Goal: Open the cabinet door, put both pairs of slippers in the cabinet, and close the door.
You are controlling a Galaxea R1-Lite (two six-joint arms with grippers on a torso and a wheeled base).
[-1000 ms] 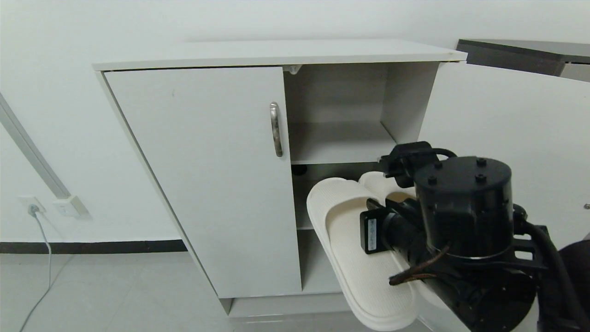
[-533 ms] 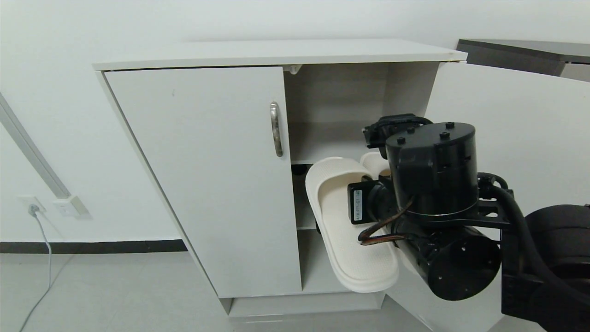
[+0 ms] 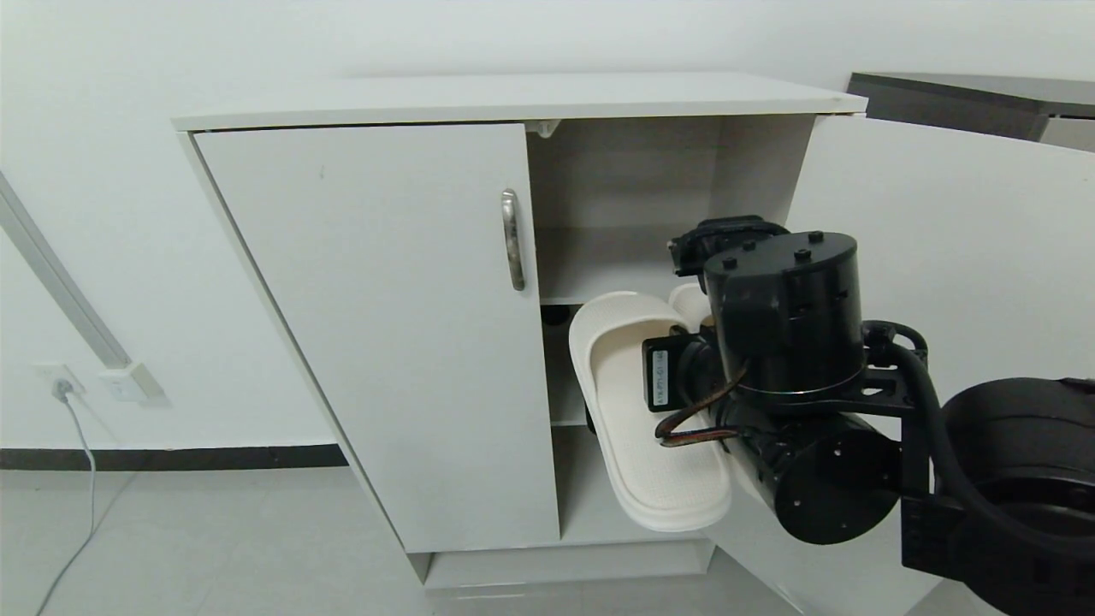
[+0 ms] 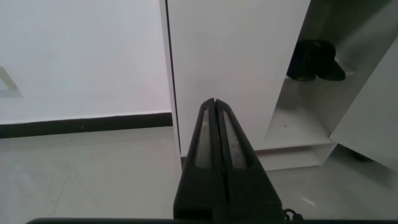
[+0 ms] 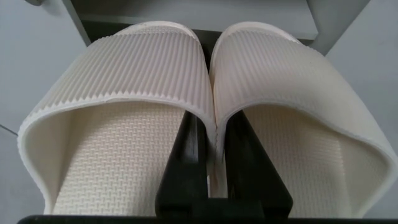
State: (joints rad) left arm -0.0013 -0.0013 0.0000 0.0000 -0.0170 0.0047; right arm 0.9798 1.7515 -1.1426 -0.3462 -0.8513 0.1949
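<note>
Slippers at cabinet opening
Right end effector clamps the slippers; toes could snag the shelf and twist free.

Right arm — matte black cylinders, screws on top, brown cable, white label.

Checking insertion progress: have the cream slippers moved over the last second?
Yes. The slippers have risen and gone forward toward the cabinet opening: their heel end, earlier below the bottom edge of the closed door, now sits above it.
</note>
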